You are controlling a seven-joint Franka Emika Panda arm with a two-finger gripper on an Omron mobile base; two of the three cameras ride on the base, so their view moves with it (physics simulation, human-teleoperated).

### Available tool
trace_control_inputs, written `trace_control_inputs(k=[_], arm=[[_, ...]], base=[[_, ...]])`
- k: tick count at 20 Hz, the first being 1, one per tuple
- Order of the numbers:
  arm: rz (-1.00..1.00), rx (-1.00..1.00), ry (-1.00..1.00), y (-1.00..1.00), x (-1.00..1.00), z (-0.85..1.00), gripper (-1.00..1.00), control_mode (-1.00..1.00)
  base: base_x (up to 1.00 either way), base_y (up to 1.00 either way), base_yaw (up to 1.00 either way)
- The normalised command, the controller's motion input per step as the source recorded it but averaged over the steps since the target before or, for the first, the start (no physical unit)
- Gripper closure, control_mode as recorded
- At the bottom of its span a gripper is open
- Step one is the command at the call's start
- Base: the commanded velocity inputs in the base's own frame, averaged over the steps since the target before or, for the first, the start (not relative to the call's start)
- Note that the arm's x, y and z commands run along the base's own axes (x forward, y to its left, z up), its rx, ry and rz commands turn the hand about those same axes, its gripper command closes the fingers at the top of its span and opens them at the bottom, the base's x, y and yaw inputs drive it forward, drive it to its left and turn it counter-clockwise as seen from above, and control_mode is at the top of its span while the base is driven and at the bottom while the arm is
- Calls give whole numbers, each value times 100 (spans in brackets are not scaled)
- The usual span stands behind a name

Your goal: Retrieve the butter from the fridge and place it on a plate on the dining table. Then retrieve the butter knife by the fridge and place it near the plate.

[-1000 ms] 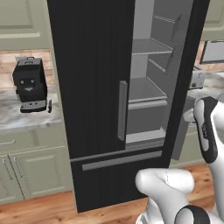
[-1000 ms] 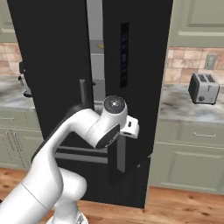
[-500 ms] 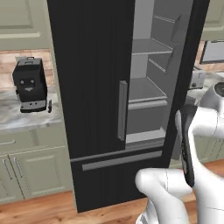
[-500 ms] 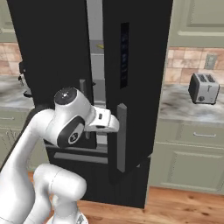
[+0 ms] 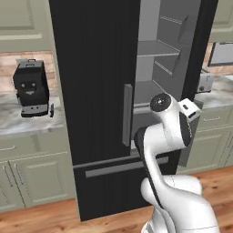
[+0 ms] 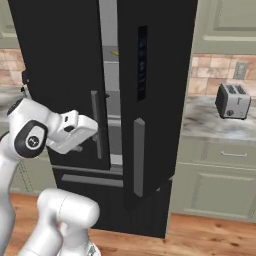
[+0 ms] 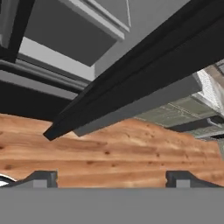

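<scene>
Standing before the fridge (image 5: 93, 86), arm raised in front of the gap; early stage of the task, by my judgement

- Fridge: right-hand door (image 6: 157, 95) swung open, pale grey shelves exposed; left door shut. Opening step looks done
- Butter (image 6: 114, 52): small yellow sliver on an upper shelf inside, about midway back on that shelf, seen through the gap in the right base view. Untouched, well above the hand
- Gripper (image 7: 111, 178): pincer spread wide, nothing between the tips; hand view looks down past the lower edge of the open door to the wooden floor (image 7: 109, 148). Hand is low for that shelf
- Butter knife (image 5: 52, 110): tiny dark sliver on the wall worktop left of the fridge, just beside the coffee machine (image 5: 31, 88), towards the worktop's fridge end and near its front edge. Not yet dealt with
- Toaster (image 6: 233, 100) on the worktop right of the fridge, no part in the job

Left to do, as I read it: reach up and in, grasp the butter, carry it to the plate on the dining table, return for the knife, set it near the plate. Nearly everything remains
</scene>
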Motion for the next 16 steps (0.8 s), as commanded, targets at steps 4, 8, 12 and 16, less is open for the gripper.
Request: trace_control_inputs(k=[4, 8, 12, 16], arm=[[4, -21, 24, 20, 72, 0, -100, -100], [5, -3, 13, -1, 57, -1, -100, -100], [0, 0, 2, -1, 33, -1, -100, -100], [2, 0, 1, -40, 60, -13, -100, -100]], base=[[0, 0, 0], [0, 0, 0], [0, 0, 0], [0, 0, 0]])
